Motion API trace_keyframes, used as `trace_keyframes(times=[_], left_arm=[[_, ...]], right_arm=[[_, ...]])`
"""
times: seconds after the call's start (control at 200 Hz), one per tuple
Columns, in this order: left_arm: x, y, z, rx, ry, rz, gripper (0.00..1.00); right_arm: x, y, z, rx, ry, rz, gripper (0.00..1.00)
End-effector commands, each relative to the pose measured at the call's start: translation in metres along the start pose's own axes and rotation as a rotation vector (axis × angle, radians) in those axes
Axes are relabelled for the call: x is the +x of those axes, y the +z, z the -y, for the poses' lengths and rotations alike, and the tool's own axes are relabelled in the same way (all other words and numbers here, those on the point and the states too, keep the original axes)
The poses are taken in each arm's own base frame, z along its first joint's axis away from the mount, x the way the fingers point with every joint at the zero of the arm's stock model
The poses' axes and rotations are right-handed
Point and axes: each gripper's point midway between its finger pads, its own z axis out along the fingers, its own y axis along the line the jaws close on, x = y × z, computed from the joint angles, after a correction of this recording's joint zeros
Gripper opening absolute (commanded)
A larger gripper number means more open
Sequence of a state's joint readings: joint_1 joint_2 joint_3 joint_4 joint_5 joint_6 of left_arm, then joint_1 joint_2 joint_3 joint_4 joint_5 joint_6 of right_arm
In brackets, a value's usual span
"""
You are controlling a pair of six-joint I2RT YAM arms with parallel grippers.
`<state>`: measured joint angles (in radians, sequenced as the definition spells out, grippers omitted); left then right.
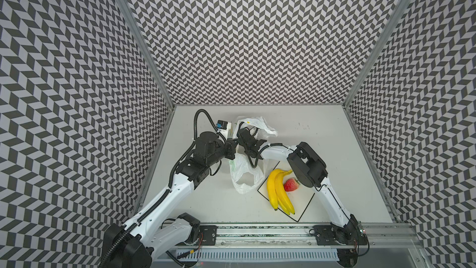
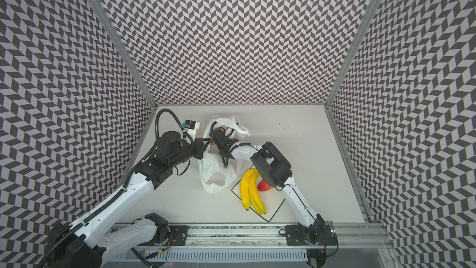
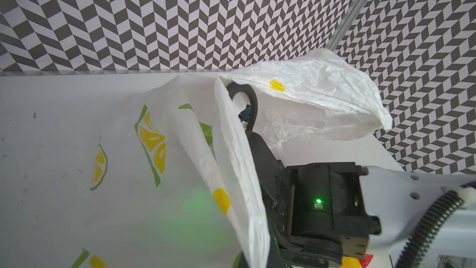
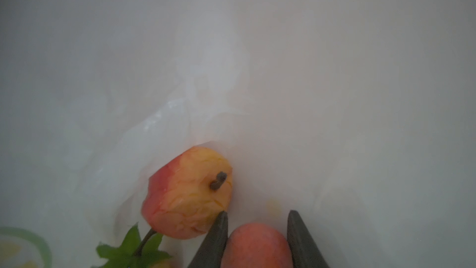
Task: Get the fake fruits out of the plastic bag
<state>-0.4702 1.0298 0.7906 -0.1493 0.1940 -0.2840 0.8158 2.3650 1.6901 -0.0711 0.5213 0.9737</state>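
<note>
We see yellow bananas (image 1: 279,192), a red strawberry (image 1: 291,185), a peach-orange fruit (image 4: 188,194), a white bag (image 3: 309,104) printed with yellow-green lemon slices, and dark-and-pale chevron walls (image 1: 257,34).

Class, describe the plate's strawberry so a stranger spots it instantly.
On the grey table, find the flat white square black-rimmed plate. Beside its glossy yellow bananas lies the small red fake strawberry, the plate's only red item.

A pale worktop (image 1: 206,202), flecked with small dark marks, carries a flat white square plate (image 1: 300,203) with a black rim, set cornerwise near the front, right of middle. Chevron-patterned walls (image 1: 257,47) joined by aluminium posts (image 1: 143,47) enclose three sides. A metal rail (image 1: 257,236) runs along the front.
</note>
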Motion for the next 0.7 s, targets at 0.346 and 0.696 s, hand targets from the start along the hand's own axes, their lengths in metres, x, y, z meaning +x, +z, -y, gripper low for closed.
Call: trace_keyframes(times=[0.346,0.696], left_arm=[[0.003,-0.002,-0.019,-0.079,-0.042,0.038,0.0],[0.0,-0.005,-0.022,-0.095,-0.044,0.053,0.0]], right_arm=[[-0.036,-0.084,-0.05,-0.332,-0.075,-0.085,0.15],[-0.038,-0.142,-0.034,-0.475,-0.105,-0.195,0.14]])
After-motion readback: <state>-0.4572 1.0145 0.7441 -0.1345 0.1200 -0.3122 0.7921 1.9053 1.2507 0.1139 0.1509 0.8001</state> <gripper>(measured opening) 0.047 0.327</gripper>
